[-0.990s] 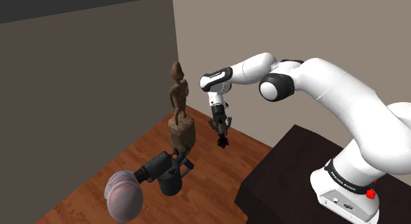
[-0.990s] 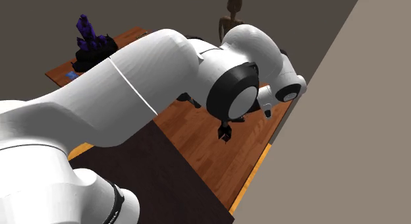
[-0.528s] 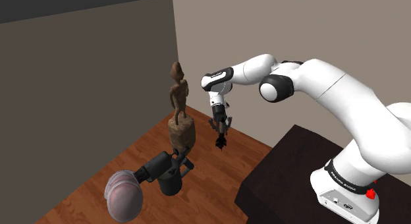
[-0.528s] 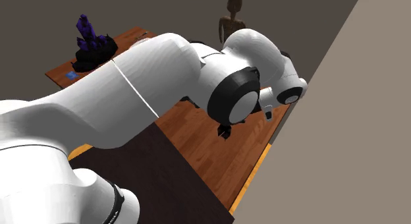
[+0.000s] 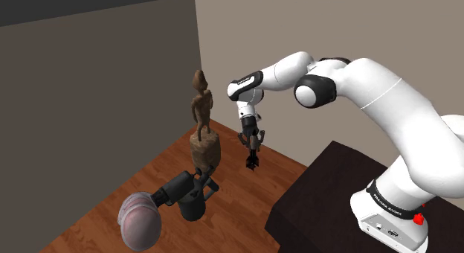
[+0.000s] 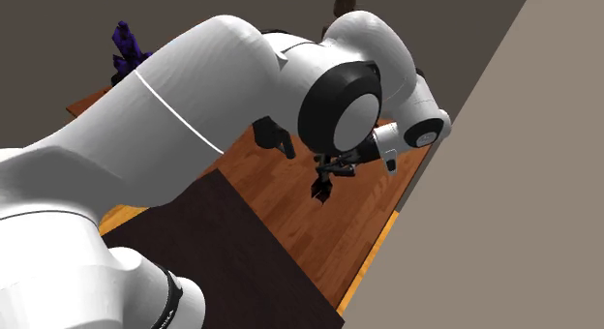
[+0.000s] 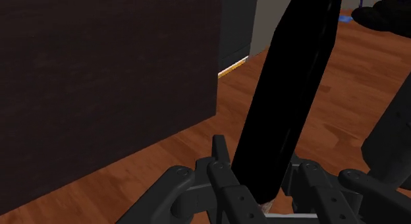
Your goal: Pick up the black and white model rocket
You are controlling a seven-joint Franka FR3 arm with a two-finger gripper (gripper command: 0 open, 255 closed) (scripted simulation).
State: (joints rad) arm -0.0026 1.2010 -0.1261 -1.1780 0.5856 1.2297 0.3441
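The model rocket [image 7: 290, 97] is drawn as a long, all-black body, and it runs up between my fingers [image 7: 220, 168]. My gripper [image 7: 267, 186] is shut on its lower end. In the shoulder view the gripper [image 5: 252, 142] points down beside the wall corner, and the rocket's dark finned end [image 5: 253, 163] hangs below it over the wooden tabletop [image 5: 238, 199]. In the second exterior view the gripper [image 6: 337, 166] comes out from behind the elbow, with the rocket [image 6: 319, 189] below it, apart from the wood.
A brown figurine [image 5: 201, 110] on a round base stands just to the shoulder view's left of the gripper. Nearer the camera are a dark jug-like object [image 5: 189, 196] and a pinkish round thing [image 5: 140, 220]. The dark stand [image 5: 320, 196] adjoins the table. A purple and black object [image 6: 126, 44] sits at the far end.
The arm's elbow has risen and the forearm has swung, so the hand now shows past the elbow in the second exterior view. The rocket stays clasped, nearly in place.
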